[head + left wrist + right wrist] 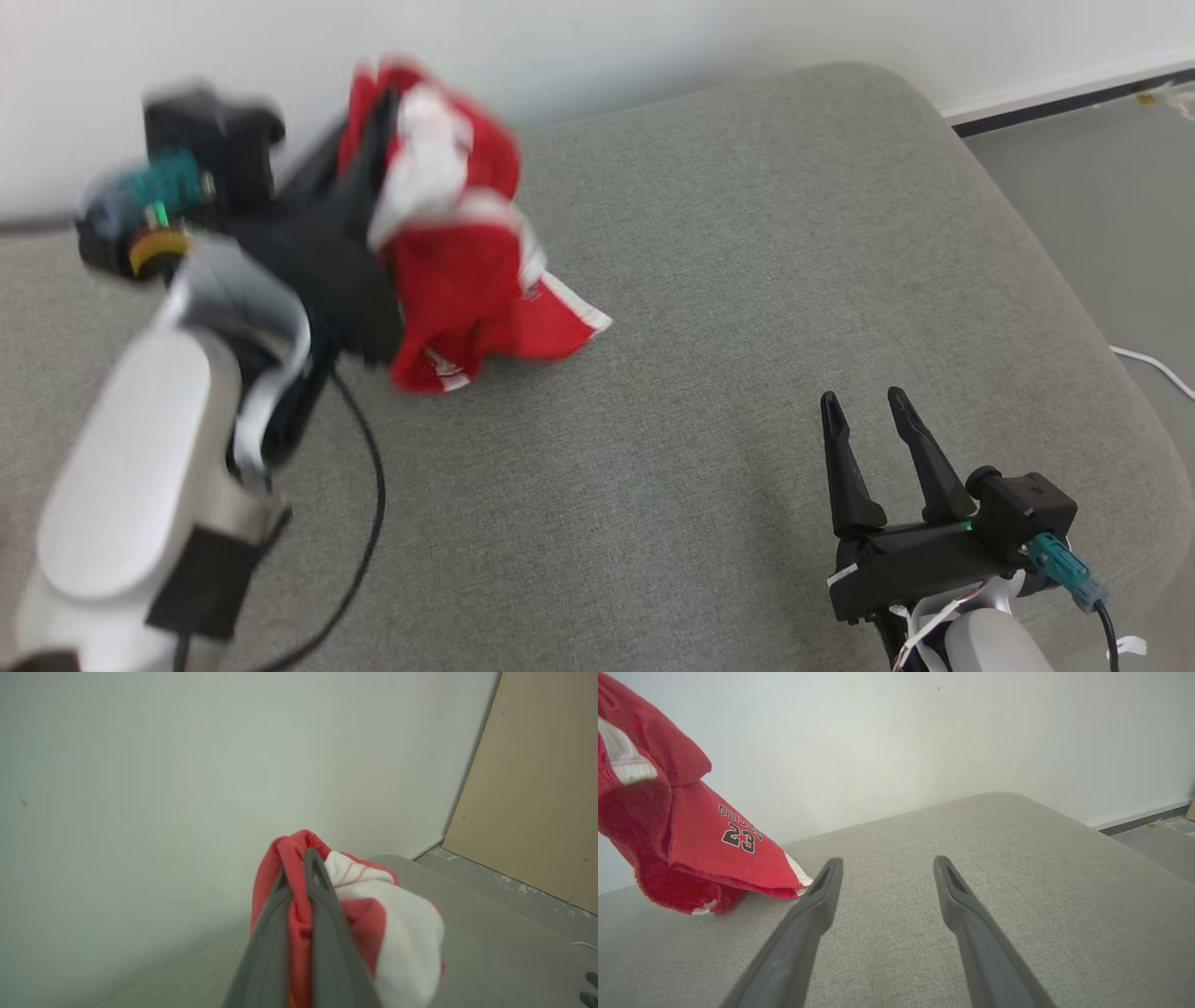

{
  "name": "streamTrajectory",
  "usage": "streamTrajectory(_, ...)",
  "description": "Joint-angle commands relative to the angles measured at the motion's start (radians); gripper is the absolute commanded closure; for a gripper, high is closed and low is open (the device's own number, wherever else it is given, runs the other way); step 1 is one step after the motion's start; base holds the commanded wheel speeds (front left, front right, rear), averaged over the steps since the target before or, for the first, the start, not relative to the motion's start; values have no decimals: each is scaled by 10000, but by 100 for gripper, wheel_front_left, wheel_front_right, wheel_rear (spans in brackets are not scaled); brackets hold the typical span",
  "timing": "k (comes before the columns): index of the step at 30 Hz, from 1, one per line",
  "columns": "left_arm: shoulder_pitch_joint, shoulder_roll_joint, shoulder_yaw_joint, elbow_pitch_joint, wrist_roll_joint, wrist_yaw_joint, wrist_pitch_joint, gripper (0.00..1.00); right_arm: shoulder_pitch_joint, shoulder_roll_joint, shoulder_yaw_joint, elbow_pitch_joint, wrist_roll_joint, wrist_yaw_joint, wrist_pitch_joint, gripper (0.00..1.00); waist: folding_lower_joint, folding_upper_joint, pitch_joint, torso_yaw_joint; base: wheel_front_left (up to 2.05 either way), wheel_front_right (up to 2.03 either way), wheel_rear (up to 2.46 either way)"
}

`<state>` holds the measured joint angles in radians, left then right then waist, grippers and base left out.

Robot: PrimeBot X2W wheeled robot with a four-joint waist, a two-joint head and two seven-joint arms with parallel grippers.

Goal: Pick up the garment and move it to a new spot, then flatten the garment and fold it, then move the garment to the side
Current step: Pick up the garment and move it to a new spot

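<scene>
The garment (455, 252) is red with white trim and hangs bunched at the upper left of the head view, lifted off the grey cushion (709, 308). My left gripper (369, 140) is shut on its top fold. In the left wrist view the two dark fingers (327, 933) pinch red cloth of the garment (402, 933) between them. From the right wrist the garment (714, 849) shows black lettering and the number 23, its lower edge near the cushion (1017, 868). My right gripper (866, 403) stands open low at the right, nothing between its fingers (822, 891).
A pale wall (597, 37) runs behind the cushion. The cushion's rounded edge drops to grey floor (1102, 187) at the right, where a white cable (1158, 366) lies. A black cable (369, 485) hangs from my left arm. A tan panel (537, 788) stands beyond.
</scene>
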<state>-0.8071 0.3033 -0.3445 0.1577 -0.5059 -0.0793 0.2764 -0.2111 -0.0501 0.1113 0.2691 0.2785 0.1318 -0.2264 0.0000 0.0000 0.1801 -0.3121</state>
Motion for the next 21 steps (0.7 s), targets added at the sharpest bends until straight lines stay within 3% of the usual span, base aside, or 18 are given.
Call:
streamTrajectory(1, 669, 91, 31, 215, -184, 32, -212, 100, -114, -7, 42, 24, 38, -21, -49, 0, 0, 0, 14, -31, 0, 0, 0)
streamTrajectory(10, 2561, -134, -119, 2105, -697, -177, -1179, 100, -114, -11, 222, 158, -140, -21, 20, 0, 0, 0, -221, 233, 0, 0, 0)
streamTrajectory(12, 2729, -77, -355, 2571, -472, -254, -1496, 18, -144, -5, 269, 182, -189, -21, 38, 0, 0, 0, -333, 344, 0, 0, 0)
streamTrajectory(13, 2721, -125, -400, 2701, -452, -269, -1735, 0, -153, -7, 300, 175, -204, -21, 50, 0, 0, 0, -395, 401, 0, 0, 0)
streamTrajectory(15, 2667, -379, -337, 2823, -701, -344, -2168, 0, -104, -13, 269, 152, -241, -21, 90, 0, 0, 0, -570, 557, 0, 0, 0)
streamTrajectory(21, 2493, -198, -247, 2176, -264, -327, -3707, 0, 265, -16, 92, 96, -352, -21, 220, 0, 0, 0, -1143, 1010, 0, 0, 0)
